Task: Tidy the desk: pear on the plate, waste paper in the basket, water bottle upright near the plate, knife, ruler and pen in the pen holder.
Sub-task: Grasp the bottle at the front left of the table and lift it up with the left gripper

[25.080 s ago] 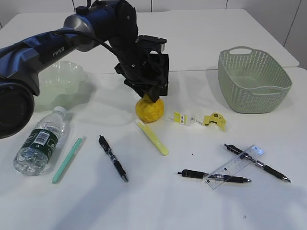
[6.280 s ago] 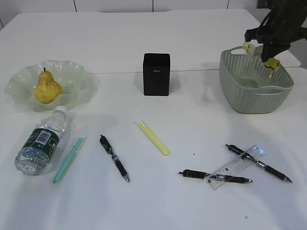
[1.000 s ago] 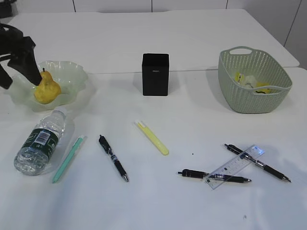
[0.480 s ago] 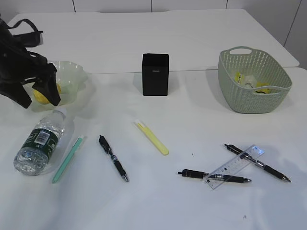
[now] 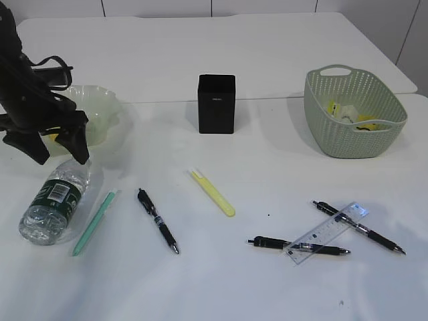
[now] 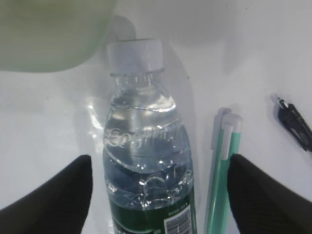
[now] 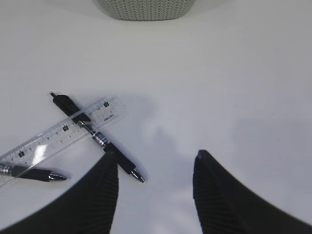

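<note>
Left gripper (image 5: 59,148) spread wide, empty, poised over the neck end of the water bottle (image 5: 55,197), one dark finger (image 6: 46,197) on each side of the clear body in the left wrist view, nothing clamped yet. Bottle lying flat at the near left of the counter (image 5: 267,287), white cap toward the plate (image 5: 100,107), a mint-green pen (image 5: 93,222) just beside it. Left arm reaching in from the far left, largely hiding the plate and the pear. Right gripper (image 7: 155,163) also apart and empty, hovering above bare counter right of the ruler (image 7: 58,129) and the black pen (image 7: 95,139) crossing under it. Waste paper (image 5: 348,115) already in the basket (image 5: 354,144). Left to do, judging by this: bottle upright, then ruler, pens and the yellow knife-like piece (image 5: 212,192) into the pen holder (image 5: 217,103).
</note>
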{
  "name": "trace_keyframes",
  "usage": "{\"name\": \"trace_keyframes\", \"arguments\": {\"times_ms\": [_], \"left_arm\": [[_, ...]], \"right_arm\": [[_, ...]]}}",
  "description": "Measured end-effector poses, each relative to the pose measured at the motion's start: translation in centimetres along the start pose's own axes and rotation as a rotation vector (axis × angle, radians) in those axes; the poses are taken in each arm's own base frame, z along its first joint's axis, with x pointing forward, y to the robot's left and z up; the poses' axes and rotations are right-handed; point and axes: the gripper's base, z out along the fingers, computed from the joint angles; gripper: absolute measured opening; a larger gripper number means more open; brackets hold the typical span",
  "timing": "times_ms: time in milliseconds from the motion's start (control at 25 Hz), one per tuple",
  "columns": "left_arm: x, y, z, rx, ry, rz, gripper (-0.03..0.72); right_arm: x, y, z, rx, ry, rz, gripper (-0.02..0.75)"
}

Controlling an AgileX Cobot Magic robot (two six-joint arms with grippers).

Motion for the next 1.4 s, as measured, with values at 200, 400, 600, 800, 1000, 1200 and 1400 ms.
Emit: {"name": "trace_keyframes", "arguments": {"times_ms": [200, 400, 600, 800, 1000, 1200, 1400], "left_arm": [[-0.2, 0.2, 0.6, -0.006, -0.008, 0.0, 0.615], [-0.3, 0.3, 1.7, -0.006, 0.013, -0.004, 0.615], [-0.6, 0.5, 2.6, -0.006, 0.027, -0.005, 0.615], [-1.4, 0.5, 2.5, -0.005, 0.021, -0.001, 0.615], [-1.6, 0.4, 2.3, -0.001, 0.042, 0.002, 0.615], [-1.5, 0.4, 2.2, 0.0, 0.056, 0.003, 0.615], [-1.3, 0.6, 3.4, 0.003, 0.105, -0.002, 0.615]], "right_arm": [[0.0, 0.0, 0.0, 0.0, 0.002, 0.0, 0.405], [0.0, 0.0, 0.0, 0.0, 0.002, 0.0, 0.405], [0.0, 0.0, 0.0, 0.0, 0.004, 0.0, 0.405], [0.0, 0.0, 0.0, 0.0, 0.004, 0.0, 0.405], [0.1, 0.0, 0.0, 0.0, 0.006, 0.0, 0.405], [0.1, 0.0, 0.0, 0.0, 0.006, 0.0, 0.405], [0.1, 0.0, 0.0, 0.0, 0.006, 0.0, 0.405]]}}
